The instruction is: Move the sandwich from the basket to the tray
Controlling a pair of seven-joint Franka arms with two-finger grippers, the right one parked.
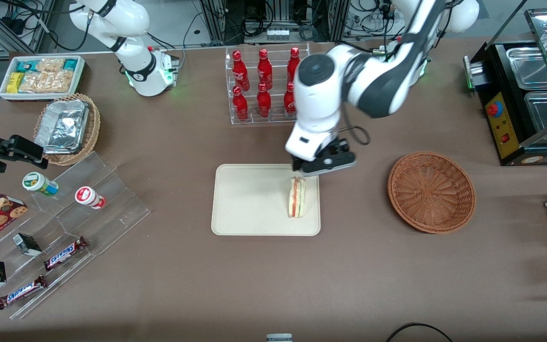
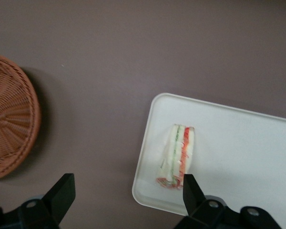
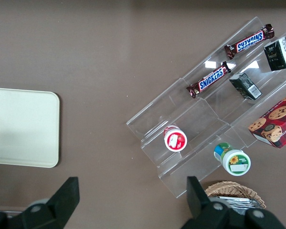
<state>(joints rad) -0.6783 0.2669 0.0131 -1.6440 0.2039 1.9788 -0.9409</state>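
The sandwich [image 1: 297, 197] [image 2: 178, 156], a white bread wedge with red and green filling showing, lies on the cream tray [image 1: 249, 202] [image 2: 243, 157] near the tray's edge that faces the basket. The reddish-brown wicker basket [image 1: 431, 191] [image 2: 9, 129] sits empty toward the working arm's end of the table. My gripper [image 1: 323, 164] [image 2: 128, 193] hangs above the tray's corner just farther from the front camera than the sandwich, open, with nothing between its fingers and clear of the sandwich.
A clear rack of red cola bottles [image 1: 266, 85] stands farther from the front camera than the tray. A stepped acrylic stand with snack bars [image 1: 64, 251] and cups, a tan basket with foil containers [image 1: 67, 128] and a white snack bin [image 1: 41, 76] lie toward the parked arm's end. A black machine [image 1: 525, 99] stands past the basket.
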